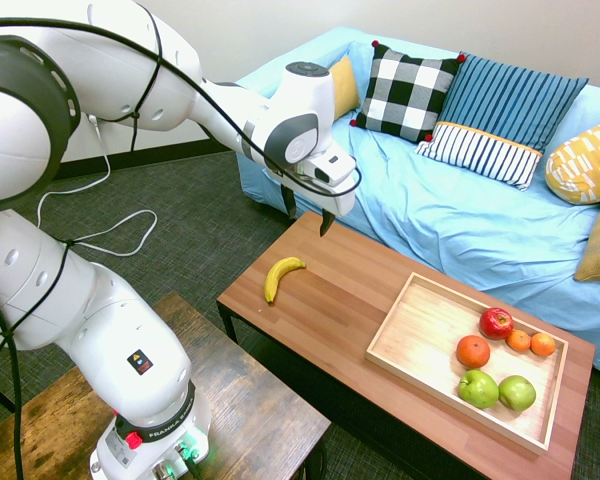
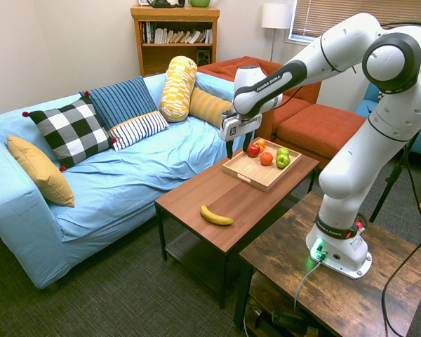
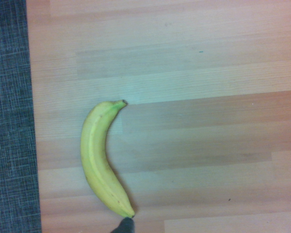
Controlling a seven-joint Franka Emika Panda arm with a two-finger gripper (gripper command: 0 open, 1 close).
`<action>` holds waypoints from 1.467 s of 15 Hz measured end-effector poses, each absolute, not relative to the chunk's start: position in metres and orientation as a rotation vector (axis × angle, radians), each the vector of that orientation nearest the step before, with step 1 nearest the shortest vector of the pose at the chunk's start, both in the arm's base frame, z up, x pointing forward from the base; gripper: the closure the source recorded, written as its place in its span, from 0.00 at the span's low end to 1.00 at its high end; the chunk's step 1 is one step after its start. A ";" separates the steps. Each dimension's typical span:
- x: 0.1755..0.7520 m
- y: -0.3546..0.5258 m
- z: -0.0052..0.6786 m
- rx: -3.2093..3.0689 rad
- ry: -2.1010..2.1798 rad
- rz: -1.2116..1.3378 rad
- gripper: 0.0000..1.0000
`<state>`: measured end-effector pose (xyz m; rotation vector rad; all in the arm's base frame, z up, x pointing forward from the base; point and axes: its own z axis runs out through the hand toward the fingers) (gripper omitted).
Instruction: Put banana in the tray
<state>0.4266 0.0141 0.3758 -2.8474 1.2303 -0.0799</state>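
Reddish-brown wood worktop [image 1: 330,310] beside blue sofa [image 1: 460,220], dark carpet below. Banana [image 1: 281,276] lies flat near worktop end far from tray [image 1: 420,345]; tray holds apples, oranges. Bookshelf [image 2: 174,35] appears only in second exterior view. Arm reaches over worktop; pincer [image 1: 308,212] points down, released, empty, above banana.
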 end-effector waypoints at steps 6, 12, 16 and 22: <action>0.430 0.023 0.355 -2.859 1.207 -0.052 0.00; 0.434 0.086 0.279 -2.868 1.115 -0.057 0.00; 0.442 0.113 0.207 -2.862 1.109 0.001 0.00; 0.450 0.142 0.117 -2.894 1.112 0.071 0.00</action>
